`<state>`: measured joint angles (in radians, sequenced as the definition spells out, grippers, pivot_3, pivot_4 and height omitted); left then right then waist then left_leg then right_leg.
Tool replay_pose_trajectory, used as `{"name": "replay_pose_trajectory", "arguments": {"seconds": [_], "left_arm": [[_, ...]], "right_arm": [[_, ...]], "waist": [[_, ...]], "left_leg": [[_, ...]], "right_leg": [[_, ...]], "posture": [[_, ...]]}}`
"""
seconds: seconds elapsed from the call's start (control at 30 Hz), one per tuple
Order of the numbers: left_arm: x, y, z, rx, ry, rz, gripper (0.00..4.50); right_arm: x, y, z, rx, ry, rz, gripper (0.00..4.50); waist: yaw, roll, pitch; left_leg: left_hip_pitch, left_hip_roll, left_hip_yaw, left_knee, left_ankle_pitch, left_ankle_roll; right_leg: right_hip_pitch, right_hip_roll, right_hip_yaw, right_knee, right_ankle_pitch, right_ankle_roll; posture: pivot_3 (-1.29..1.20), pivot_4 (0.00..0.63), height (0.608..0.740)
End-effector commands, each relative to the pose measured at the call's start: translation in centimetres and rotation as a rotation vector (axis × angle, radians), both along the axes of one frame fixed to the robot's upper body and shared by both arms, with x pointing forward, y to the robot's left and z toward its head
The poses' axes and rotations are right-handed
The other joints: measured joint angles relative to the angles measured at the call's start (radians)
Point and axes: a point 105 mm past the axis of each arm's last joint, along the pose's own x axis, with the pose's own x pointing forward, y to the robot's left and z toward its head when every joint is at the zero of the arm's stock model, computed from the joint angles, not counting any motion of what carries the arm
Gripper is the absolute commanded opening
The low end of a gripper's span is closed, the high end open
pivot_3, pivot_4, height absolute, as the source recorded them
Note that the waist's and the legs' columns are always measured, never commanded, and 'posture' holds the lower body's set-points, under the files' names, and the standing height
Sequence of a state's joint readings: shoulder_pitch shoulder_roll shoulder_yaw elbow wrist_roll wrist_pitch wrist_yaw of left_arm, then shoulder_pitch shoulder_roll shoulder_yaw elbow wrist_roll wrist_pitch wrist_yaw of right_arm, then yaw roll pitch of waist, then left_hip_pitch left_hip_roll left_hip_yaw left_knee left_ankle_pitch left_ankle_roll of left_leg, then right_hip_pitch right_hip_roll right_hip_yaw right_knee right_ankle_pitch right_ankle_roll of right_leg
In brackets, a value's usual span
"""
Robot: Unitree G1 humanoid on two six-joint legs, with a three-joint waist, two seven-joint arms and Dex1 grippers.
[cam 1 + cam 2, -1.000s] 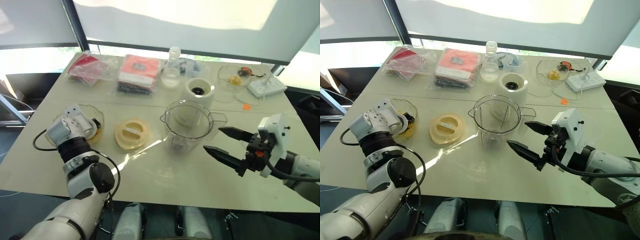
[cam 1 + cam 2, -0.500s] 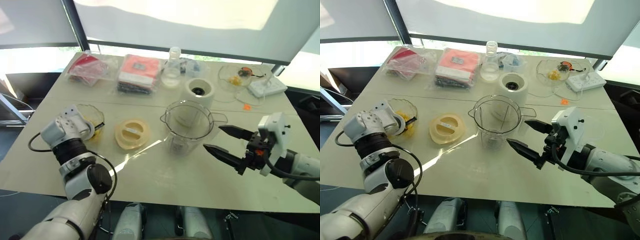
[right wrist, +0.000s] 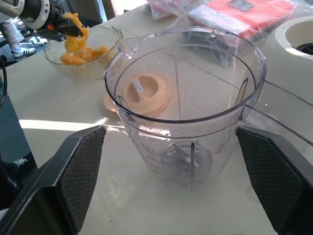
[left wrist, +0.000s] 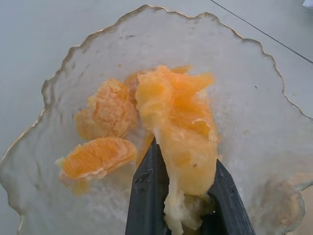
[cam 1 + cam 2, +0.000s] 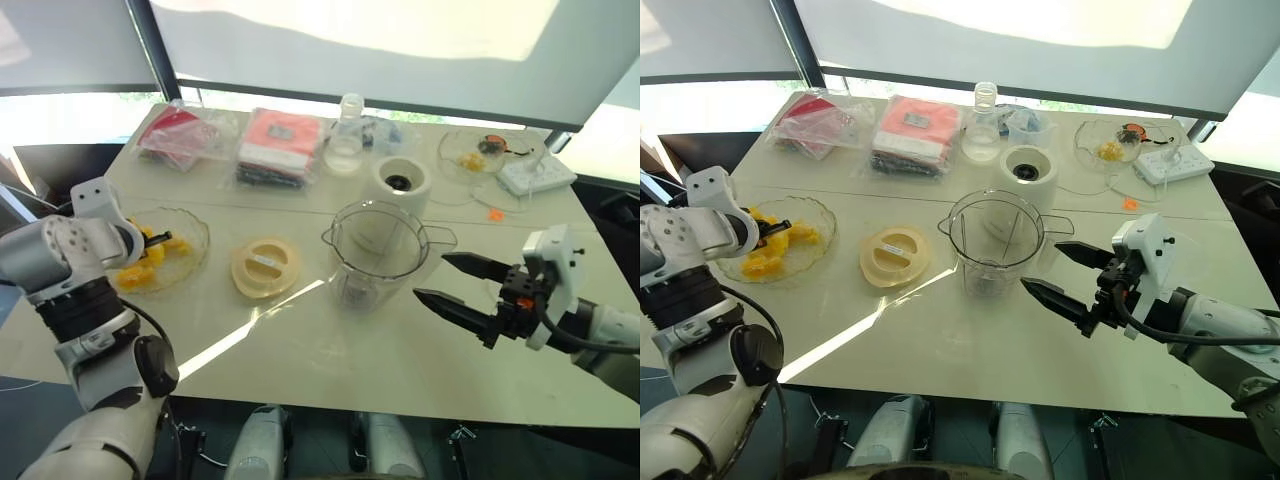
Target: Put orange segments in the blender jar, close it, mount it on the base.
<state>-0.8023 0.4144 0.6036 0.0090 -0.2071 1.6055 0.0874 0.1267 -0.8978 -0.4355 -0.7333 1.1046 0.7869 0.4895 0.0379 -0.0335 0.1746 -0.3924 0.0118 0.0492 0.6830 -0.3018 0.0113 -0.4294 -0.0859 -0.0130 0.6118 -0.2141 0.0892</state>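
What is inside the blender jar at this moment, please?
The blender jar holds only its blades at the bottom; no orange segments lie in it. Nothing inside is covered.

Bright daylight comes from the windows behind the tabletop [image 5: 300,330], where the blinds [image 5: 400,60] glow nearly white. A sharp sunlit streak crosses the tabletop's near part. Glare glints on the clear jar [image 3: 186,103]. The left wrist view is soft at the bowl's [image 4: 73,63] far rim

We count two shallow clear scalloped glass bowls [image 5: 805,262] [image 5: 1087,140], two clear plastic packets [image 5: 815,122] [image 5: 918,135] (both at eleven o'clock).
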Motion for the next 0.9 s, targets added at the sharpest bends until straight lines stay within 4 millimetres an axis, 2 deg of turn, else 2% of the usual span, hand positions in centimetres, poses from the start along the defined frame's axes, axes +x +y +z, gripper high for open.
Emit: {"name": "replay_pose_trajectory", "arguments": {"seconds": [0.03, 0.17, 0.37, 0.57, 0.63, 0.7, 0.9], "left_arm": [[0.7, -0.5, 1.9, 0.016, -0.052, -0.068, 0.04], [1.3, -0.7, 2.5, 0.067, -0.082, -0.170, 0.04], [1.9, -1.1, 4.9, 0.179, -0.177, -0.474, 0.04], [3.1, -2.7, 10.0, 0.248, -0.333, -0.721, 0.04], [3.5, -5.3, 12.8, 0.238, -0.436, -0.871, 0.04], [3.6, -9.2, 15.7, 0.199, -0.554, -1.060, 0.04], [1.6, -19.6, 20.9, -0.068, -0.788, -1.513, 0.04]], "right_arm": [[0.1, -0.1, 0.6, 0.008, -0.041, 0.003, 4.50], [0.0, -0.5, 0.5, 0.011, -0.040, -0.015, 4.50], [-0.6, -2.6, 0.0, -0.007, -0.019, -0.092, 4.50], [-1.5, -5.1, -0.3, -0.026, -0.011, -0.201, 4.50], [-2.2, -6.2, -0.5, -0.034, -0.006, -0.253, 4.50], [-3.0, -6.9, -0.5, -0.033, -0.007, -0.295, 4.50], [-4.1, -6.8, -0.2, -0.028, -0.035, -0.344, 4.50]], "waist": [[-0.001, 0.000, 0.000], [-0.001, 0.000, 0.000], [-0.002, 0.001, 0.000], [0.004, 0.001, 0.000], [0.003, 0.001, 0.000], [0.005, 0.001, 0.000], [0.000, 0.003, 0.000]], "left_leg": [[0.000, 0.000, 0.000, 0.000, 0.000, 0.000], [0.000, 0.000, 0.000, 0.000, 0.000, 0.000], [-0.001, 0.000, 0.000, -0.002, 0.000, 0.000], [-0.007, 0.000, 0.000, -0.002, -0.001, -0.002], [-0.012, 0.000, 0.001, -0.002, 0.000, -0.002], [-0.016, 0.000, 0.000, -0.001, 0.001, -0.002], [-0.017, -0.003, 0.003, 0.001, -0.001, 0.003]], "right_leg": [[0.000, 0.000, 0.000, 0.000, 0.000, 0.000], [-0.001, 0.000, 0.000, 0.000, 0.000, 0.000], [-0.003, -0.002, 0.001, 0.000, 0.000, -0.001], [-0.007, -0.004, 0.001, -0.001, 0.000, -0.001], [-0.012, -0.005, 0.001, -0.001, 0.000, -0.002], [-0.015, -0.005, -0.001, -0.001, 0.000, -0.001], [-0.013, -0.002, -0.003, -0.003, 0.000, -0.001]], "posture": [[0.00, 0.150, 0.740], [0.00, 0.150, 0.740], [0.00, 0.150, 0.740], [0.00, 0.150, 0.740], [0.00, 0.150, 0.740], [0.00, 0.150, 0.740], [0.00, 0.150, 0.740]]}}
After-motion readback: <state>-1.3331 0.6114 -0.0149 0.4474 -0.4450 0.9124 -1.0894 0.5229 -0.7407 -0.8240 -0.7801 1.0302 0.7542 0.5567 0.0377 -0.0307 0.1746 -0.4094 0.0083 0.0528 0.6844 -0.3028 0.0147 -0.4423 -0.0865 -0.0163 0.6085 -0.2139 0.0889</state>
